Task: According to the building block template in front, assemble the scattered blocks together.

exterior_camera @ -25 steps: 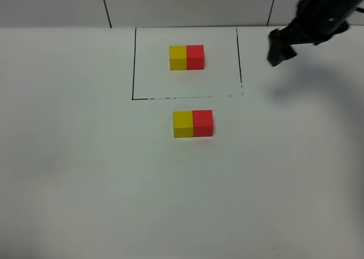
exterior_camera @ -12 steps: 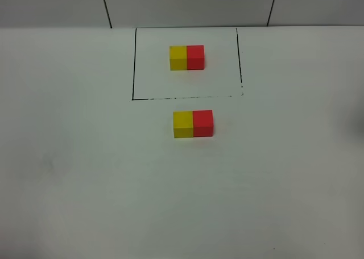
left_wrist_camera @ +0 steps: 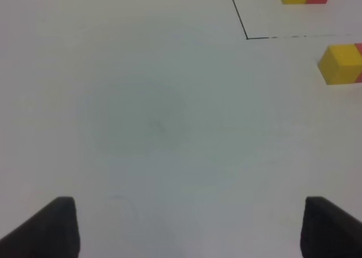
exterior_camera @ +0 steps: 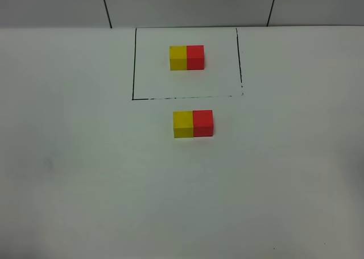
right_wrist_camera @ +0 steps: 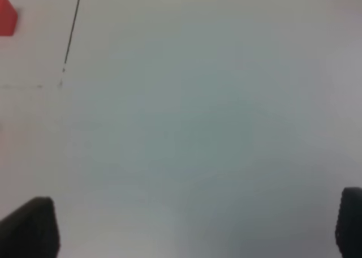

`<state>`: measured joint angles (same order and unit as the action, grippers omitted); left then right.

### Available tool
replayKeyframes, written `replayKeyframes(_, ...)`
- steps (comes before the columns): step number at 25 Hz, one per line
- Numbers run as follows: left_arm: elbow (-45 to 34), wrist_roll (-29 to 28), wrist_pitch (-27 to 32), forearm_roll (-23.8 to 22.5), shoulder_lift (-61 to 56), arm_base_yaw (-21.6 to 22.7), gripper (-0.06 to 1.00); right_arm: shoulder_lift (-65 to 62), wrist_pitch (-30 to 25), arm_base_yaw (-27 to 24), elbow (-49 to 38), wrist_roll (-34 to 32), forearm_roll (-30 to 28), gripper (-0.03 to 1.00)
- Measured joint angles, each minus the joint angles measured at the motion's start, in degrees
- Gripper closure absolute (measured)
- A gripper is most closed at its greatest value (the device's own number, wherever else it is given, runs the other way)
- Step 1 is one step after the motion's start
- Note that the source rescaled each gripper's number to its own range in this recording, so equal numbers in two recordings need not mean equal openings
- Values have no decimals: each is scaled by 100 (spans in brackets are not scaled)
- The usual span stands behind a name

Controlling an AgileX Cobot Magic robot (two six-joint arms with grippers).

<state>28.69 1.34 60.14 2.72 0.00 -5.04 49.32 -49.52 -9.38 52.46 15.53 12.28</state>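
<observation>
Left wrist view: my left claw (left_wrist_camera: 186,227) hangs spread wide over bare table (left_wrist_camera: 141,128), holding nothing; only its two dark fingertips (left_wrist_camera: 56,224) show. My right claw (right_wrist_camera: 192,227) is likewise spread and empty, well off to the side of the work. Neither claw appears in the high view. Outward from the claws, the yellow cube (exterior_camera: 183,125) and red cube (exterior_camera: 203,123) sit on the table touching side by side, yellow left and red right, just in front of the template (exterior_camera: 186,57). That arrangement matches the framed pair inside the black outline (exterior_camera: 134,63). I judge the assembly step complete, so the next move calls only for keeping both arms clear of the cubes. Nothing else lies on the table, and nothing stands in the way.
</observation>
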Motion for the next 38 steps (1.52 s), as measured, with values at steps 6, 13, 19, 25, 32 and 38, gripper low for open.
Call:
replayKeyframes(6, 0, 0, 0, 0, 0, 0, 19, -1630, -317, 0, -848, -361, 16, -3)
replayKeyframes(13, 0, 0, 5, 0, 0, 0, 19, -2745, -782, 281, -1599, -457, 58, -3)
replayKeyframes(19, 0, 0, 5, 0, 0, 0, 19, -3298, -1015, 422, -1638, -888, -6, -3)
replayKeyframes(25, 0, 0, 5, 0, 0, 0, 19, -3786, -1081, 514, -1873, -991, -88, -3)
replayKeyframes(32, 0, 0, 5, 0, 0, 0, 19, -4408, -1046, 664, -2331, -991, -159, -1)
replayKeyframes(38, 0, 0, 5, 0, 0, 0, 19, -4898, -1097, 785, -2386, -1018, -230, 6)
